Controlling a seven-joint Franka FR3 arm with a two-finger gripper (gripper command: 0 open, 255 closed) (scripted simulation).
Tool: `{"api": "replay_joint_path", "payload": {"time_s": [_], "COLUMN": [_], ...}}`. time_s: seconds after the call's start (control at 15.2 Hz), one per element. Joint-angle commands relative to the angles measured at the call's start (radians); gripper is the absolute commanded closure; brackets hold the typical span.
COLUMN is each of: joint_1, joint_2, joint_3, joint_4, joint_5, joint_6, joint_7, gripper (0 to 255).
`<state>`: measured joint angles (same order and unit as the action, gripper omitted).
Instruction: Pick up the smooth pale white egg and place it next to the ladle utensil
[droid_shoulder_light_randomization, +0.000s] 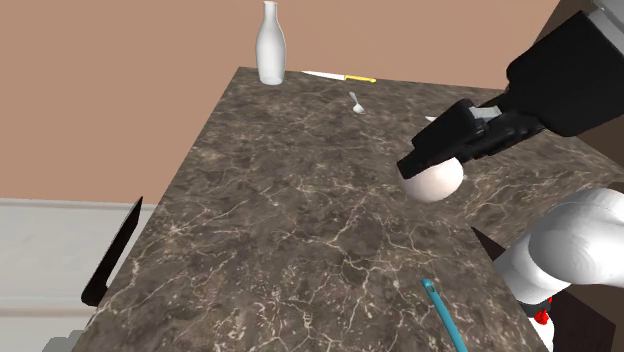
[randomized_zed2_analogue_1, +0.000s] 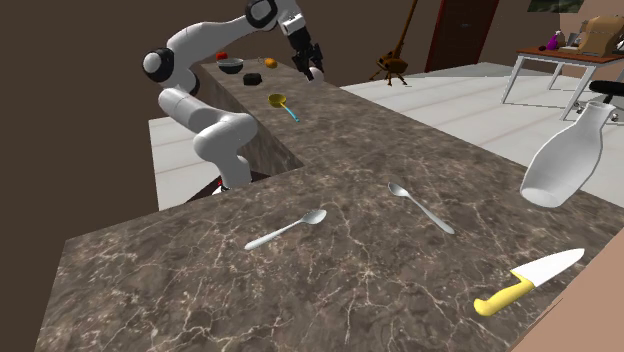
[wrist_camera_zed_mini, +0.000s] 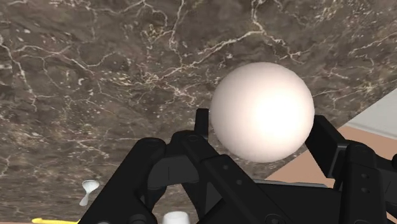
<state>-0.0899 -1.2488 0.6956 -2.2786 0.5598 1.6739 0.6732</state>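
Note:
A smooth white egg (wrist_camera_zed_mini: 262, 111) sits clasped between my black fingers (wrist_camera_zed_mini: 202, 127), so my gripper (wrist_camera_zed_mini: 262, 130) is shut on it. In the shoulder view the egg (droid_shoulder_light_randomization: 437, 183) hangs under the gripper (droid_shoulder_light_randomization: 428, 172), over the dark marble counter (droid_shoulder_light_randomization: 300, 220) near that view's right edge. The ladle (randomized_zed2_analogue_1: 279, 100) has a yellow bowl and a blue handle. In the second exterior view it lies on the far counter, a little nearer the camera than the gripper (randomized_zed2_analogue_1: 314, 70). Its blue handle (droid_shoulder_light_randomization: 443, 315) lies at the counter's near right corner.
A white bottle (droid_shoulder_light_randomization: 271, 43), a yellow-handled knife (droid_shoulder_light_randomization: 340, 76) and a spoon (droid_shoulder_light_randomization: 357, 102) lie at the counter's far end. A black knife (droid_shoulder_light_randomization: 112, 252) hangs off its left edge. A dark bowl (randomized_zed2_analogue_1: 231, 66) and small items sit behind the arm.

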Motion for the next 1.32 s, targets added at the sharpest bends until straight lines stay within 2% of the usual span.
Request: {"api": "replay_joint_path", "payload": {"time_s": [0.0,0.33,0.59,1.25], "joint_1": [-0.019,-0.083,-0.162,-0.120], "joint_2": [0.021,0.076,0.124,0.062], "joint_3": [0.052,0.167,0.267,0.323], "joint_4": [0.046,0.196,0.347,0.212], "joint_5": [0.025,0.068,0.095,0.153], "joint_6": [0.003,-0.009,-0.027,0.060], "joint_7": [0.041,0.143,0.229,0.226], "gripper": [255,255,255,255]}}
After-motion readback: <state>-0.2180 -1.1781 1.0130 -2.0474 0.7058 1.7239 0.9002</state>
